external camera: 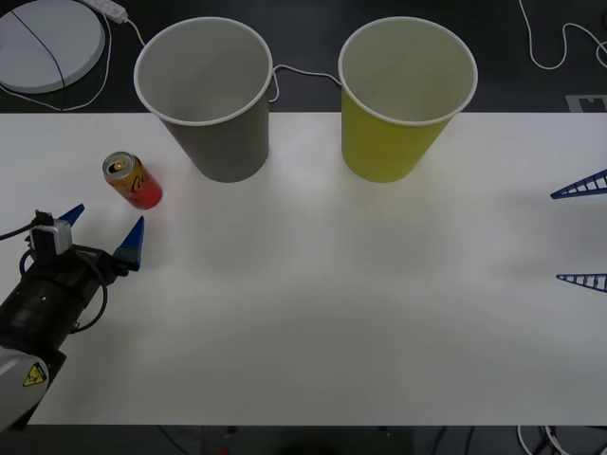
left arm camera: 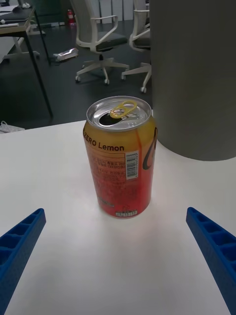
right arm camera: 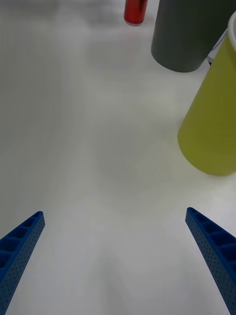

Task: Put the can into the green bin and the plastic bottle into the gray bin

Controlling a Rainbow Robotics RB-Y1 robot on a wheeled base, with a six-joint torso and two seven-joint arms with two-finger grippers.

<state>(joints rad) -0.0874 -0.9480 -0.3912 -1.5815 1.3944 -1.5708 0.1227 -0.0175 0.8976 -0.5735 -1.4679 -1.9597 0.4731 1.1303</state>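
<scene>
The left gripper (external camera: pixel 107 232), blue ribbed fingers spread apart, is sitting at the lower left of the front frame, aiming at the small red and orange-gold aluminium can (external camera: pixel 132 180) standing upright just beyond its tips. To grip well, it should be straddling the can's middle squarely before closing. The opened silver top is facing up, beside the large gray tapered bin (external camera: pixel 207 95); the yellow-green tapered bin (external camera: pixel 406 98) is standing upper right. The right gripper (external camera: pixel 580 232) is waiting open at the right edge.
</scene>
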